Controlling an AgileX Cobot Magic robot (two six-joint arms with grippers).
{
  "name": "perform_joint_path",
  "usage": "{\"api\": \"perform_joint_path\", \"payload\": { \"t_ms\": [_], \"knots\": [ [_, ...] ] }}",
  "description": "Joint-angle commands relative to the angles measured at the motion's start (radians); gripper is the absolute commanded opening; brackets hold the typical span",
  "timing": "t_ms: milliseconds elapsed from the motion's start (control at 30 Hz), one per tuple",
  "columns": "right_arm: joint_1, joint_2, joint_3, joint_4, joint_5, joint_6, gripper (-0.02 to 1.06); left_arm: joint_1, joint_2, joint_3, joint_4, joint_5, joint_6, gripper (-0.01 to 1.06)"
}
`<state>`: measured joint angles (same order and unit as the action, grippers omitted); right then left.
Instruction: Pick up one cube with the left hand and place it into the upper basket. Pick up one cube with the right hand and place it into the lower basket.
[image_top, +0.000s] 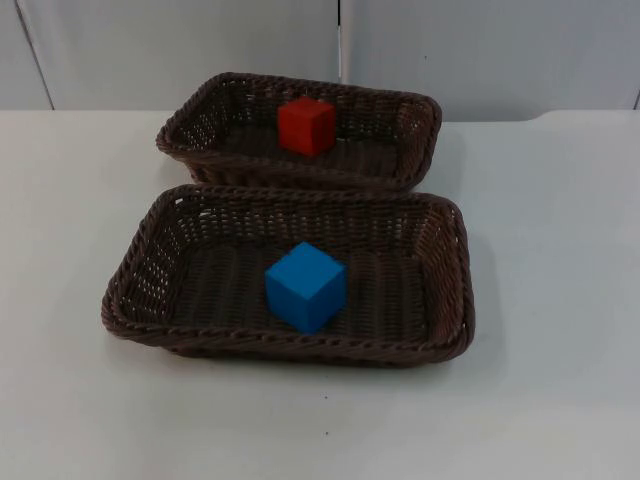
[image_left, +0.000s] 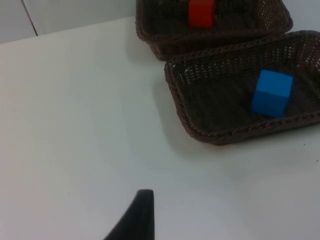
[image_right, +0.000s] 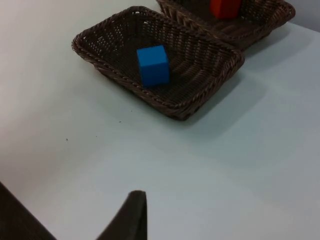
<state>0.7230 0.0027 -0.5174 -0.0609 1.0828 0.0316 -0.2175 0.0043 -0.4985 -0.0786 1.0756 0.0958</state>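
Note:
A red cube (image_top: 306, 125) sits inside the upper wicker basket (image_top: 178, 138), toward its back. A blue cube (image_top: 305, 285) rests in the middle of the lower wicker basket (image_top: 125, 300). My left gripper (image_left: 135, 220) hangs over bare table left of the baskets, well away from the lower basket (image_left: 176, 97) and the blue cube (image_left: 271, 93). The red cube (image_left: 201, 12) lies beyond. My right gripper (image_right: 129, 217) hangs over bare table on the right side, apart from the lower basket (image_right: 180, 111) and blue cube (image_right: 153, 65). Neither gripper holds a cube.
The two brown baskets stand one behind the other at the table's middle, almost touching. The grey partition wall (image_top: 480, 50) closes the table behind the upper basket. White table top (image_top: 560, 300) stretches left, right and in front of the baskets.

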Motion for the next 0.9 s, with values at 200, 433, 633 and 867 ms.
{"api": "perform_joint_path", "payload": {
  "t_ms": [200,433,633,867],
  "knots": [
    [-0.003,-0.003,0.001,0.005,-0.003,-0.006,1.05,-0.002,-0.004,0.004,-0.009,0.001,0.002,1.05],
    [-0.003,-0.003,0.001,0.01,-0.003,0.006,1.05,-0.002,-0.004,0.004,-0.009,0.001,0.002,1.05],
    [-0.003,-0.003,0.001,0.01,-0.003,0.006,1.05,-0.002,-0.004,0.004,-0.009,0.001,0.002,1.05],
    [-0.003,-0.003,0.001,0.01,-0.003,0.006,1.05,-0.002,-0.004,0.004,-0.009,0.001,0.002,1.05]
  ]
}}
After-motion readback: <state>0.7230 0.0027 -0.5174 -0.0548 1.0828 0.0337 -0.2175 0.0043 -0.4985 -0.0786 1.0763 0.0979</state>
